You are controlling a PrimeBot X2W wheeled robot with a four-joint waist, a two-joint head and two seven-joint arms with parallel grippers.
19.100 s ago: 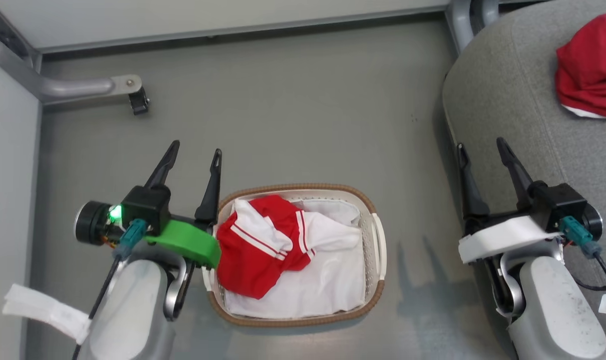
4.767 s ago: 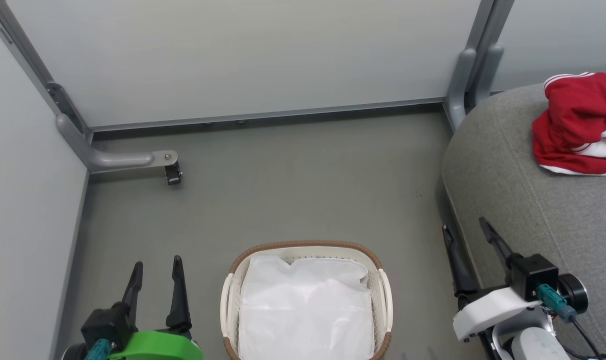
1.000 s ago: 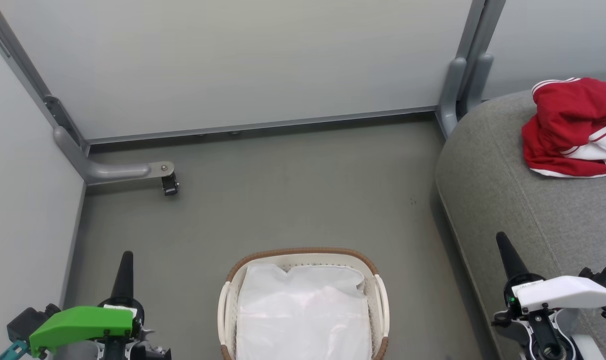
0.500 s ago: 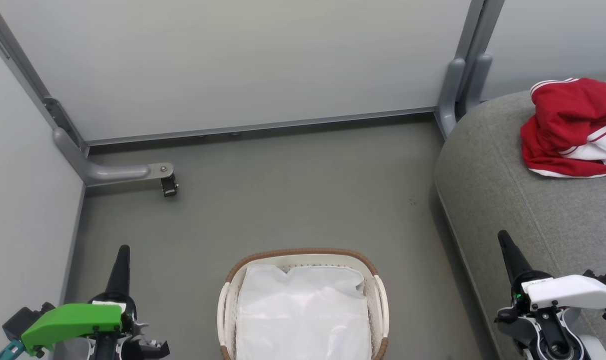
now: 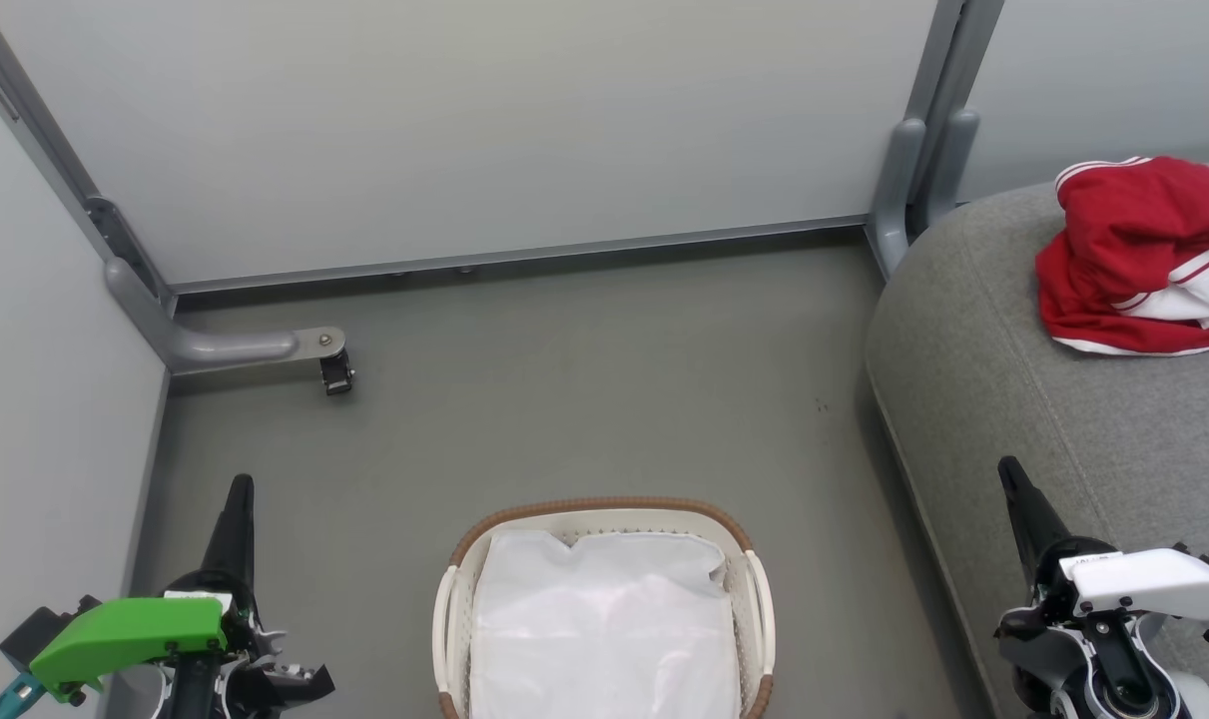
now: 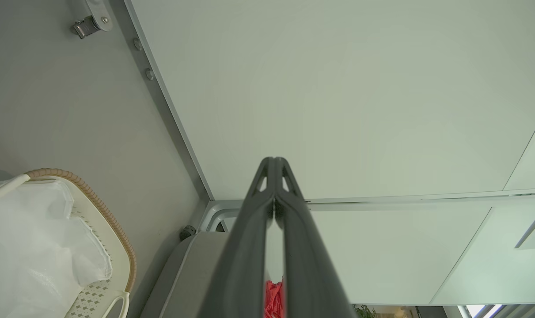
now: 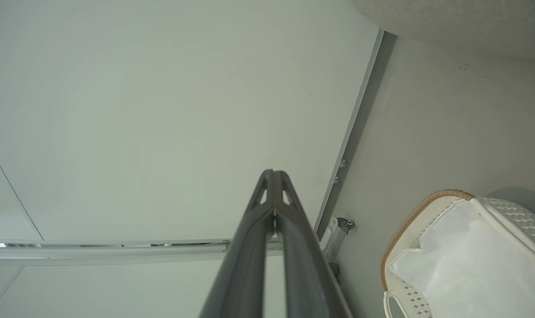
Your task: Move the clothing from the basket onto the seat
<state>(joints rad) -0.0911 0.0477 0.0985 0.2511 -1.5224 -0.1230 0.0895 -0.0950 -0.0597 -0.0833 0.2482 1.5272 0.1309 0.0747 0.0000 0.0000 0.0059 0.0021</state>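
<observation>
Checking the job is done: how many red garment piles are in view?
1: a red-and-white heap on the grey seat, possibly several garments bundled. The basket holds a white sheet; anything beneath is hidden.

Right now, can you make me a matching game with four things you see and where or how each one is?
Things:
1. red clothing
2. white sheet
3. basket
4. left pincer

Place or state:
A. shut, holding nothing
B. standing on the floor
C. lying on the grey seat
D. inside the basket

Pairs: 1-C, 2-D, 3-B, 4-A
</observation>
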